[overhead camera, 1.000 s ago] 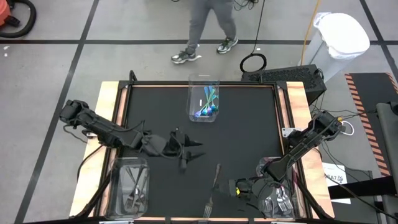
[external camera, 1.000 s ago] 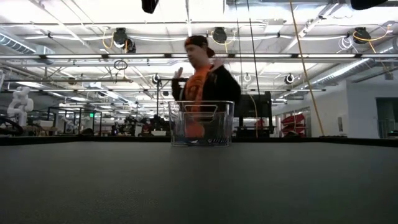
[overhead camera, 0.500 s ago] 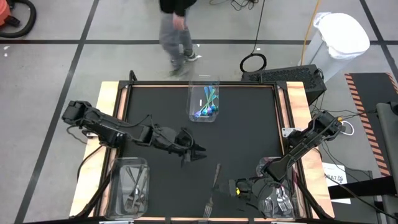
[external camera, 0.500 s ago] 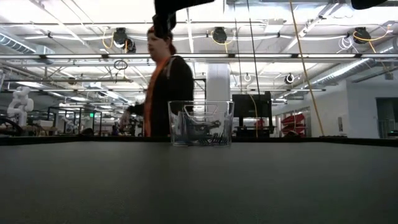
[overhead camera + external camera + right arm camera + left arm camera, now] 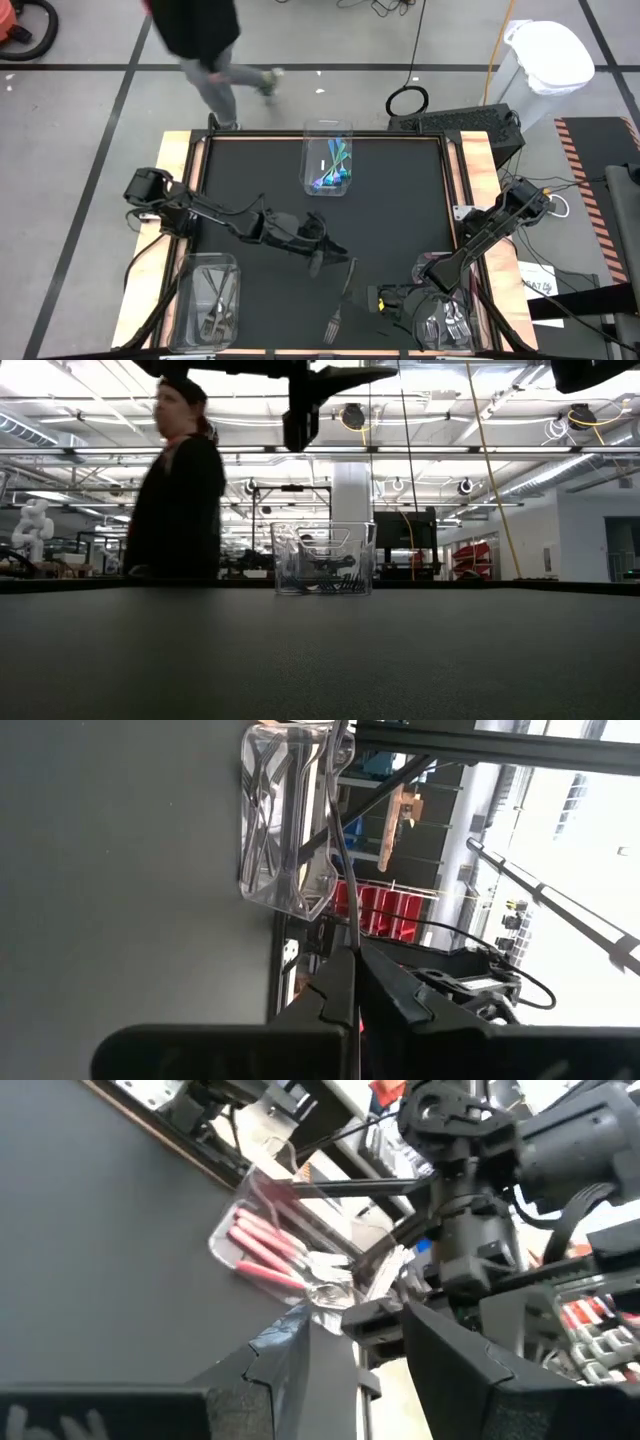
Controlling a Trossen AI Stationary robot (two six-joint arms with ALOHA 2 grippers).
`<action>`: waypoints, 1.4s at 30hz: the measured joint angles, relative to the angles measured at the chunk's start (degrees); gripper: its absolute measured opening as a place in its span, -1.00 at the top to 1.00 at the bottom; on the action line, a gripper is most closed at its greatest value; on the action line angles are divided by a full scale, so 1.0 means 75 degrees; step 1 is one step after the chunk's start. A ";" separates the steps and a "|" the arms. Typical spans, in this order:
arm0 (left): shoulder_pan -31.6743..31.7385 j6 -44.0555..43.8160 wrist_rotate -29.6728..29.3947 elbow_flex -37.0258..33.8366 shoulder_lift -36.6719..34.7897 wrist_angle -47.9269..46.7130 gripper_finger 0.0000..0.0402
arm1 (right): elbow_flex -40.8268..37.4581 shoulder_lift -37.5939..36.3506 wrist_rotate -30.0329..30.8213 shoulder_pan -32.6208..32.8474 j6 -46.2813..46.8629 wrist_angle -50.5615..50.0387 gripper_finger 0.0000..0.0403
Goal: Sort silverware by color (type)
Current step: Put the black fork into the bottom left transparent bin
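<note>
Behind black table (image 5: 400,220) person (image 5: 205,40) walks; left claw (image 5: 335,255) spread, right claw (image 5: 372,300) pinching fork (image 5: 340,300).

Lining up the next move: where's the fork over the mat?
High view: the fork is held in the right gripper near the mat's front edge, centre, just beyond the left tool, left of the right tool.

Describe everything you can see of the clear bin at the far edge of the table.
The clear bin is a see-through plastic box, rectangular with rounded corners, open on top and upright. It stands alone on the black mat at the middle of the table's far edge, with nothing touching it from outside. Inside lie a few blue and teal-handled utensils, bunched toward its near end. From table height its walls show as transparent, with the room visible through them.
</note>
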 joint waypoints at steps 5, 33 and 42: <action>0.0073 -0.0007 0.0099 0.0041 0.0042 0.0362 0.21 | 0.0000 0.0000 -0.0013 0.0000 0.0009 -0.0037 0.99; -0.0034 -0.0189 0.0440 0.0038 0.0126 0.0776 0.21 | 0.0000 0.0000 -0.0017 -0.0087 0.0073 -0.0093 0.99; -0.0053 -0.0156 0.0405 0.0038 0.0126 0.0808 0.21 | 0.0000 0.0000 -0.0017 -0.0119 0.0073 -0.0094 0.99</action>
